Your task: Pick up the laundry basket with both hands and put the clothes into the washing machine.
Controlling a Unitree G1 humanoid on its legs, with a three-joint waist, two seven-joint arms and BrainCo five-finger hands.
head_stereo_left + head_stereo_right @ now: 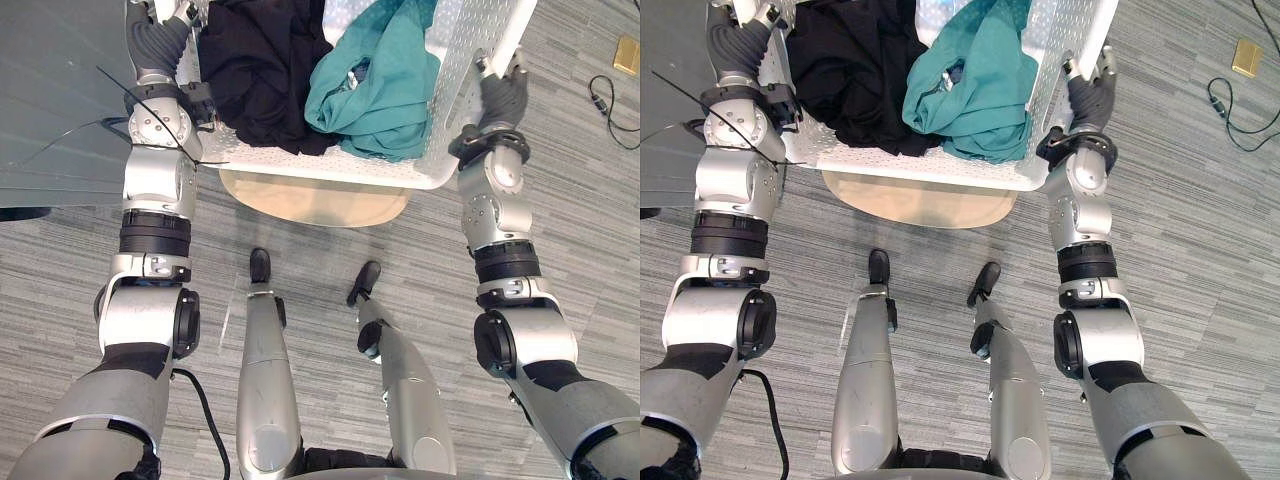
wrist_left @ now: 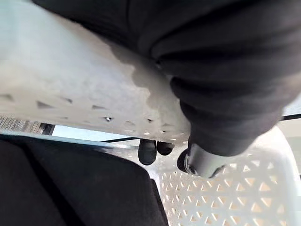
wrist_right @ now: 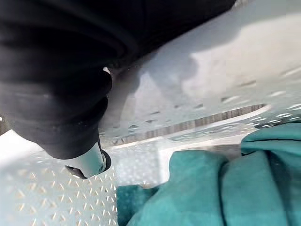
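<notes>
Laundry basket (image 1: 330, 172) lies crosswise, long axis left-right. Left hand (image 1: 158, 40) hooked over left end rim; right hand (image 1: 500, 95) over right end. Both grip equally near.

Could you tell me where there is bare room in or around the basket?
Inside the laundry basket, a bare strip lies between the teal clothes and the right robot hand. Beyond that hand, open floor reaches a small yellow object. The black clothes crowd the rest.
</notes>
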